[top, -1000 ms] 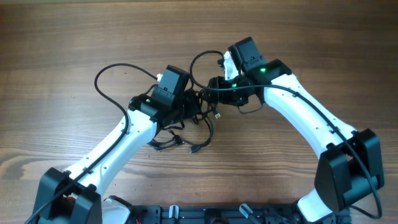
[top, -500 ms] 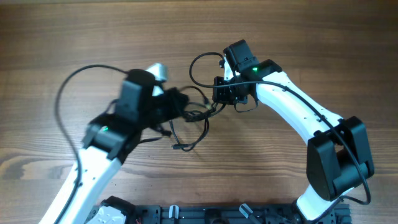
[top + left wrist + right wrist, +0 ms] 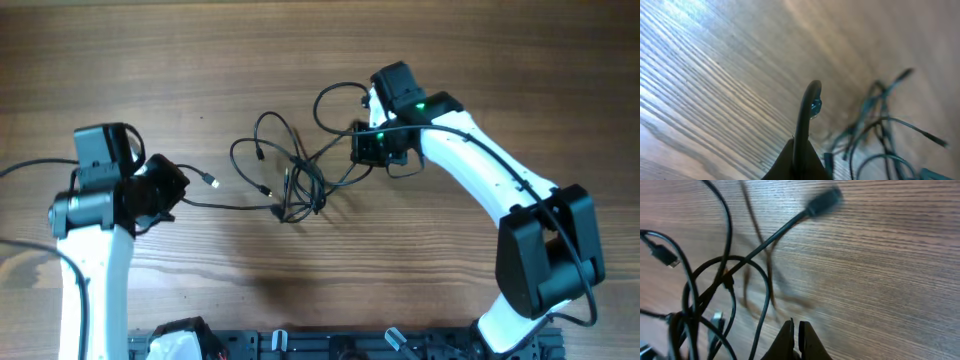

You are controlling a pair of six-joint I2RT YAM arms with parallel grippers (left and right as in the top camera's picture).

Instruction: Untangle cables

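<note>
The cables (image 3: 292, 182) lie as a loose black tangle at the table's middle, with a loop (image 3: 335, 100) reaching toward the right arm. My left gripper (image 3: 176, 193) is at the left, shut on one cable; its strand (image 3: 230, 206) stretches right to the tangle. In the left wrist view that cable (image 3: 807, 115) rises from my left gripper (image 3: 801, 150) and ends in a metallic plug (image 3: 815, 106). My right gripper (image 3: 362, 147) sits at the tangle's right edge. In the right wrist view my right gripper (image 3: 796, 327) is shut, a cable pinched between the fingers, and a cable (image 3: 762, 305) passes just left.
A plug end (image 3: 822, 202) on a straight cord sticks up above the wood ahead of the right gripper. Another small plug (image 3: 212, 181) sits near the left gripper. The arms' bases and a black rail (image 3: 330, 345) line the near edge.
My left arm has swung far to the left, drawing one cable out and spreading the tangle. My right gripper has gone from open to shut, staying almost in place.
</note>
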